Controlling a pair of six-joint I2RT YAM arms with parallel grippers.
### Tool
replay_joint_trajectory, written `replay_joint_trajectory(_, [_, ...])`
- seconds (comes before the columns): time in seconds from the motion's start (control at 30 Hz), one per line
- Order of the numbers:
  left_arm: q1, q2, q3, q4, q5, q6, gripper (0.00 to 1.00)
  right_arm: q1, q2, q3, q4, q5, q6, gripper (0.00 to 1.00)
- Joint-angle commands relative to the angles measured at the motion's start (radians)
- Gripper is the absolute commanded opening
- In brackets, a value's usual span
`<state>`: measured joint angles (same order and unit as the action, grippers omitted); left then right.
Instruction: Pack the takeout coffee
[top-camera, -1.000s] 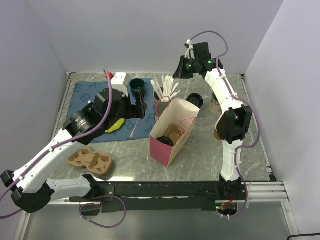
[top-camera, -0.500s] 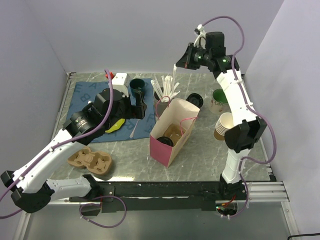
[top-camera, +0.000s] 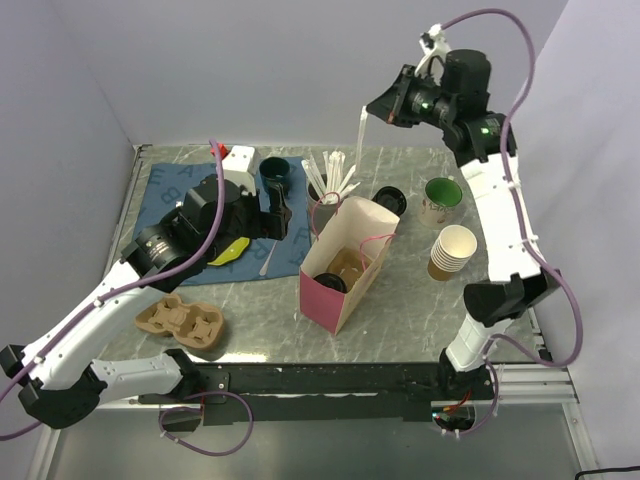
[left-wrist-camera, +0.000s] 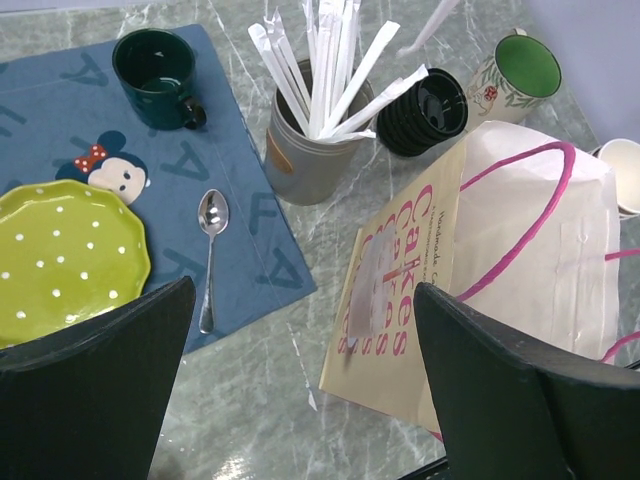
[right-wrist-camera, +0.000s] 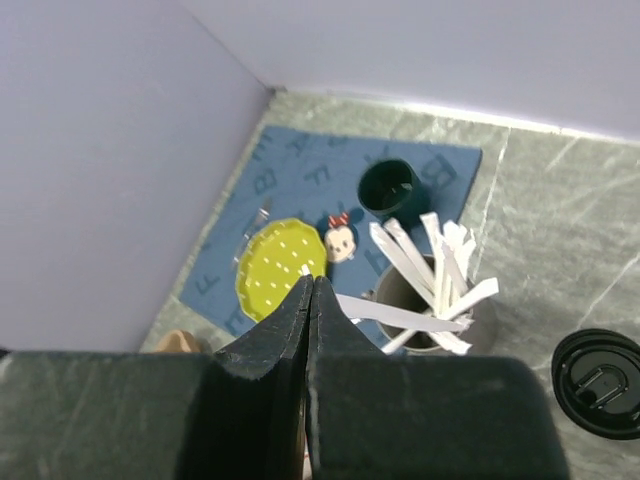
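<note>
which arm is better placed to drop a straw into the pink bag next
Right. The right gripper is shut on a wrapped straw, raised behind the pink bag. The left gripper is open and empty, high over the blue mat, so it would have to fetch one first.

I see open table (top-camera: 410, 318) at the near right edge; the bag (top-camera: 338, 292) and straw tin (left-wrist-camera: 300, 152) block the middle.
</note>
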<state>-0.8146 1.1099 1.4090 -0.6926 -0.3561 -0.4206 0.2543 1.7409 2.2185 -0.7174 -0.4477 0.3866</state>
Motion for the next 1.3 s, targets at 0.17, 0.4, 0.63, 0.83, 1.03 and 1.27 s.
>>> replay_joint_trajectory(0.17, [0.006,-0.045,-0.012,0.08,0.037,0.054,0.97,-0.009,-0.211,0.093,0.072,0.044,0.029,0.0])
replay_joint_trajectory(0.4, [0.008,-0.054,0.011,0.067,0.071,0.06,0.97,-0.009,-0.374,-0.028,0.053,0.006,0.083,0.0])
replay_joint_trajectory(0.63, [0.008,-0.105,0.012,0.053,0.088,0.057,0.97,0.003,-0.546,-0.294,0.079,-0.049,0.149,0.0])
replay_joint_trajectory(0.83, [0.008,-0.137,-0.001,0.033,0.1,0.046,0.97,0.011,-0.659,-0.542,0.179,-0.045,0.182,0.0])
replay_joint_trajectory(1.03, [0.008,-0.156,-0.025,0.036,0.118,0.034,0.97,0.042,-0.647,-0.602,0.203,-0.034,0.153,0.0])
replay_joint_trajectory(1.27, [0.008,-0.179,-0.048,0.035,0.118,0.005,0.97,0.155,-0.613,-0.62,0.101,0.058,-0.007,0.0])
